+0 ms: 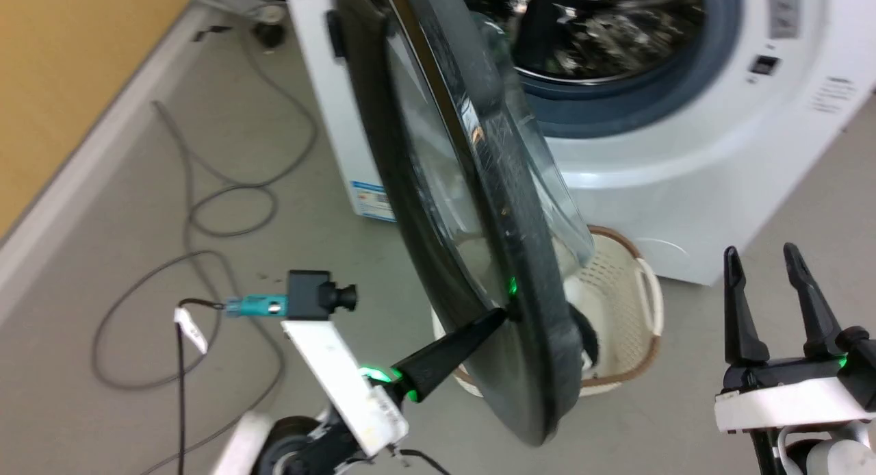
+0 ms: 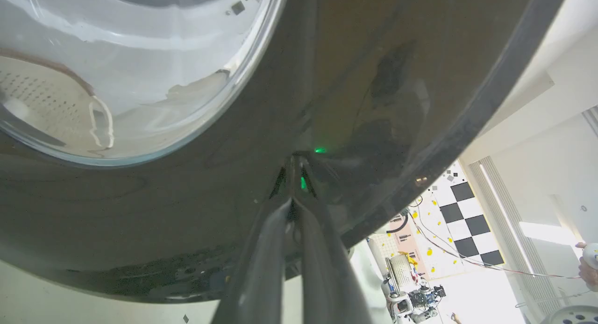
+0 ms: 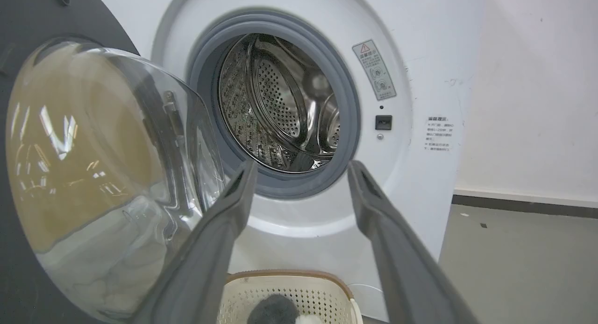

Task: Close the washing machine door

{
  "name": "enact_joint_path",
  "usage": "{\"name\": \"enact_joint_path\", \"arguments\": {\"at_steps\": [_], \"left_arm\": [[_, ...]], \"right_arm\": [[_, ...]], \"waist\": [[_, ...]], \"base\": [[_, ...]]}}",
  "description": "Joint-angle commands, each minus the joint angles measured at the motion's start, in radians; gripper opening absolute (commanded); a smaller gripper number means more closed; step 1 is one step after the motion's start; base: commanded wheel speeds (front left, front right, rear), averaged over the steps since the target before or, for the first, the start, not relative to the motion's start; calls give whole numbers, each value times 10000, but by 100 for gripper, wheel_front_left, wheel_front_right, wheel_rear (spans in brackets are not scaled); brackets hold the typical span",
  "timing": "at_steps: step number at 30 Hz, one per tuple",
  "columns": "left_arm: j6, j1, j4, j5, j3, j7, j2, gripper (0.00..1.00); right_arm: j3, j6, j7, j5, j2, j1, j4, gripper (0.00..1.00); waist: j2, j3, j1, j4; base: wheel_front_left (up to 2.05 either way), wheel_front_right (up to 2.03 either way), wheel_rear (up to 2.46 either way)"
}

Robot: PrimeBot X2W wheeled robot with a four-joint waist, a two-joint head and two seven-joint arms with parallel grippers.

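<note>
L gripper (image 1: 503, 316) is sitting low in the head view w/ jaws pressed together, tips touching the glossy black rim of the washing machine door (image 1: 510, 208) near its lower edge. R gripper (image 1: 759, 252) is hanging at lower right, jaws standing wide apart w/ nothing btwn them, well apart from the door. The door is standing open, swung out from the washing machine (image 1: 684, 153) and turned approx edge-on to the head cam, its clear glass bowl bulging toward the washer side. Just behind it, on the floor in front of the washer, a white perforated laundry basket (image 1: 616, 304) w/ a brown rim is holding a dark grey item (image 3: 275, 310) and smth white beside it; can't tell what they are, since the door is covering part of the basket and the right wrist view is cutting off its bottom. Farther back, the steel drum (image 3: 280, 104) is showing inside the grey gasket (image 3: 348, 128); in the head view it's blurred and cut off at the top. Cables (image 1: 191, 208) are lying on the floor at left, and a blue label (image 1: 369, 200) is peeking out, partly hidden by the door.
</note>
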Motion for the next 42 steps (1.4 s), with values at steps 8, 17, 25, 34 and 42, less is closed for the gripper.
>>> {"name": "enact_joint_path", "arguments": {"at_steps": [8, 17, 25, 34, 42], "left_arm": [[-46, -1031, 886, 286, -1385, -1657, 192, 0], [-46, -1568, 1139, 152, -2216, -3454, 1031, 0], [-46, -2027, 1681, 2350, -2788, -6521, 2487, 0], [2523, -2435, 3166, 7436, -981, -8206, 2644, 0], [4363, -570, 1962, 10732, 1016, -8212, 2003, 100]], "right_arm": [[-74, -7, -44, 82, 28, -196, -11, 100], [-54, -7, -44, 104, 28, -190, 10, 100], [-172, -7, -44, 284, 28, -160, -92, 100], [-494, -7, -44, 33, 28, -507, -603, 100], [-21, -7, -44, -331, 28, -1354, -1766, 100]], "waist": [[0, 259, 0, -1226], [0, 172, 0, -1529], [0, -215, 0, -1356], [0, -570, 0, -1140], [0, -809, 0, -928]], "base": [[0, 0, 0], [0, 0, 0], [0, 0, 0], [0, 0, 0], [0, 0, 0]]}}
